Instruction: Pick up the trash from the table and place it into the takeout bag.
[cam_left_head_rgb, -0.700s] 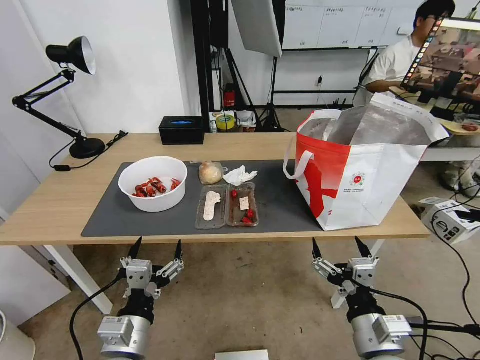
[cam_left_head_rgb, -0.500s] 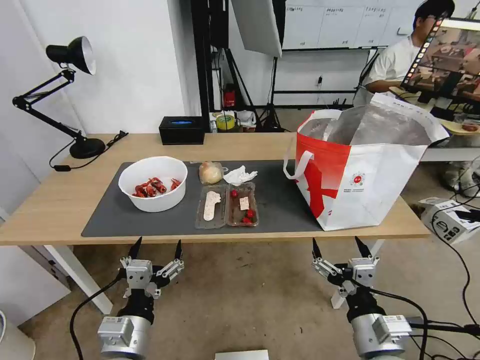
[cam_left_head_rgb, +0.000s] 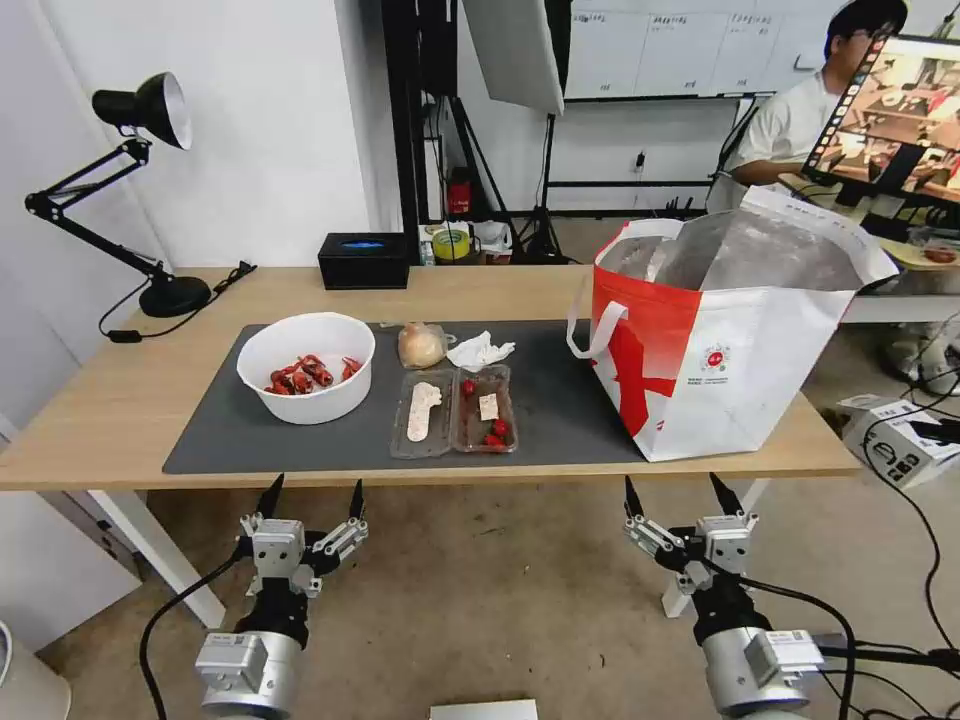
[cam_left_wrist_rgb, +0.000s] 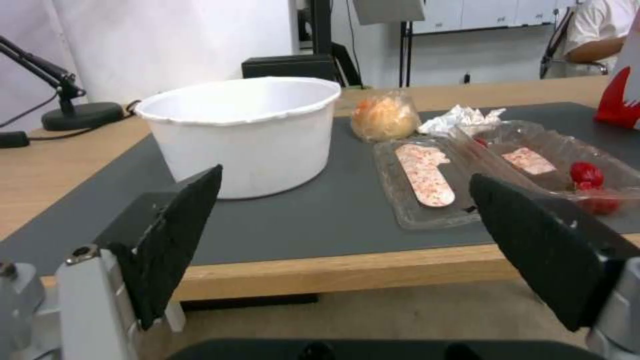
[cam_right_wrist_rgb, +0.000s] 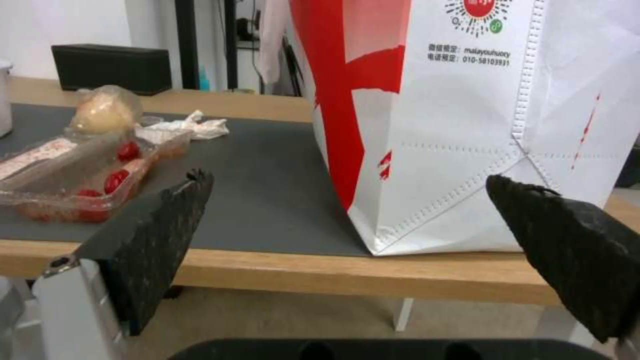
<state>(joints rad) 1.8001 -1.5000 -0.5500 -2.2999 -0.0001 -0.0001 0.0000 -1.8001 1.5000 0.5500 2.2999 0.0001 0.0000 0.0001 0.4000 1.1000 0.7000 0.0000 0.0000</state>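
Below the near edge of the table (cam_left_head_rgb: 110, 420), the left gripper (cam_left_head_rgb: 312, 498) and the right gripper (cam_left_head_rgb: 682, 492) are being held side by side over the floor, each with its black fingers spread wide and nothing being gripped between them. On the wrist views the same wide gaps are being shown, the left gripper (cam_left_wrist_rgb: 343, 240) facing the bowl and the tray, the right gripper (cam_right_wrist_rgb: 363, 240) facing the bag's lower corner.

On the dark grey mat (cam_left_head_rgb: 560, 420), nearest the front edge, a clear hinged plastic tray (cam_left_head_rgb: 453, 412) is being kept open and flat, with red scraps in its right half and a pale strip in its left half. Just to its left, a white round bowl (cam_left_head_rgb: 306, 366) holding red crayfish shells is being supported on the mat. Behind the tray, a small clear bag with a beige lump (cam_left_head_rgb: 421, 345) and a crumpled white tissue (cam_left_head_rgb: 479, 351) are being kept close together, the tissue to the right.

At the right end of the table, well apart from the trash, the red-and-white takeout bag (cam_left_head_rgb: 715, 375) is being kept upright, its mouth open and its foil lining exposed.

Farther back, a black box (cam_left_head_rgb: 363, 260) and a black desk lamp (cam_left_head_rgb: 140, 190) are being carried by the tabletop.
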